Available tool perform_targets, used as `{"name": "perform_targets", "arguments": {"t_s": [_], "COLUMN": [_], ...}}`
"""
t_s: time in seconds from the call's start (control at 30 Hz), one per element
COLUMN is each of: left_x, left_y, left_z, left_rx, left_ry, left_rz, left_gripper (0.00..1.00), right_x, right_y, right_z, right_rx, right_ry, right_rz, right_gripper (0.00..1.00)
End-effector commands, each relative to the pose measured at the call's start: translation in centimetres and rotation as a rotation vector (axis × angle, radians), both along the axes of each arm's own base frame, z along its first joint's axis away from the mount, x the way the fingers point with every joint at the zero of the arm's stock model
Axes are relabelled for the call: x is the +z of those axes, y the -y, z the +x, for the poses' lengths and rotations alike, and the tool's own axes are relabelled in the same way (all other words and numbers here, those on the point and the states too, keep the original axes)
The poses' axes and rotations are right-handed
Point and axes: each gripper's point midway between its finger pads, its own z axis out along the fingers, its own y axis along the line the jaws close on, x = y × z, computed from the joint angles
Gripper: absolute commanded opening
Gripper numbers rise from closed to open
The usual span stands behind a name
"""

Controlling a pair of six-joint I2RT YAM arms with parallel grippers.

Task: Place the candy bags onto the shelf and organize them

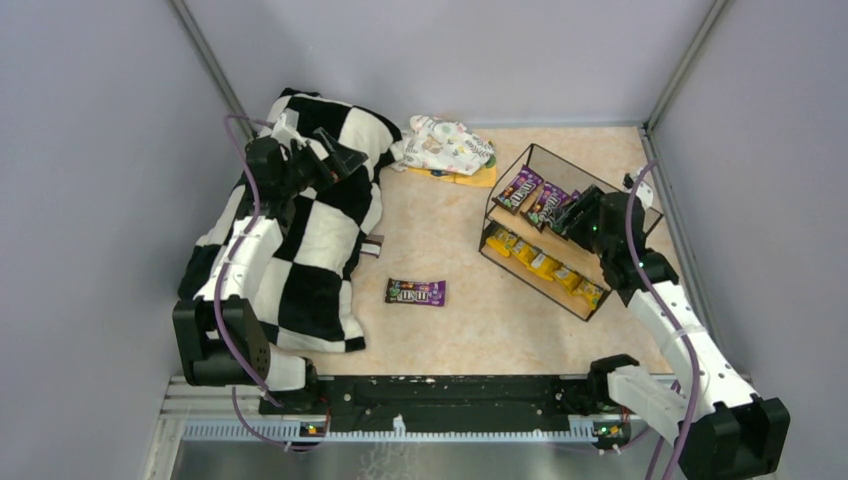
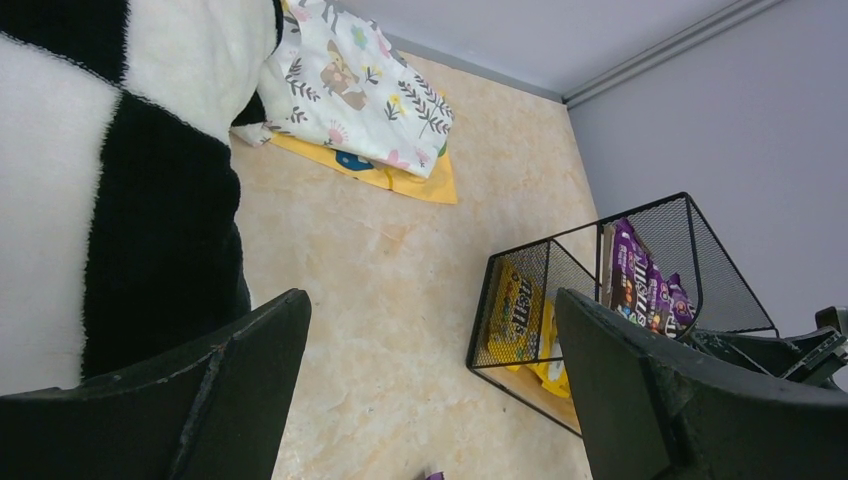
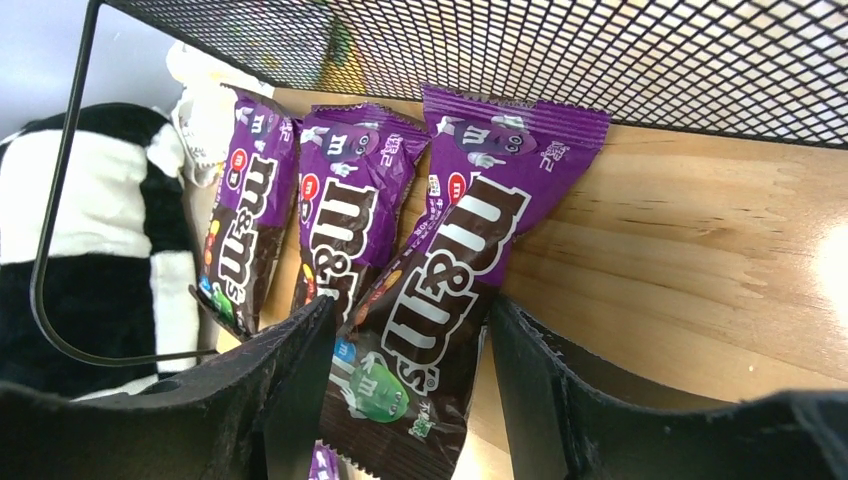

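Note:
The shelf stands at the right, a black wire frame with wooden boards. Several yellow candy bags lie on its lower tier and purple bags on its upper tier. One purple bag lies loose on the table. My right gripper is at the upper tier. In the right wrist view it is open, its fingers on either side of the third purple bag, which lies on the board beside two others. My left gripper is open and empty above the blanket.
A black-and-white checkered blanket covers the left side. A white floral cloth bundle lies on a flat yellow sheet at the back. Grey walls close in the table on three sides.

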Motion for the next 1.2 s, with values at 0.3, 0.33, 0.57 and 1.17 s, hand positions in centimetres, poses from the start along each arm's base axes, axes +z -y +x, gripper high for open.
{"name": "perform_targets", "arguments": {"t_s": [0.3, 0.33, 0.57, 1.17], "left_x": [2.5, 2.6, 2.7, 1.7], "left_y": [0.1, 0.0, -0.3, -2.0], "left_z": [0.6, 0.6, 0.6, 1.5], "left_rx": [-0.007, -0.005, 0.011, 0.074], "left_ry": [0.089, 0.090, 0.096, 0.074], "left_rz": [0.013, 0.013, 0.033, 0.092], "left_gripper": [0.98, 0.98, 0.98, 0.98], "right_x": [12.1, 13.7, 19.0, -7.6], "right_y": [-1.4, -1.9, -11.8, -31.6], "right_z": [-3.4, -3.9, -8.0, -12.0], "right_rx": [0.430, 0.465, 0.989, 1.547], "right_ry": [0.263, 0.318, 0.632, 0.148], "right_rz": [-0.396, -0.413, -0.252, -0.781], "right_gripper": [0.89, 0.92, 0.99, 0.99]}}
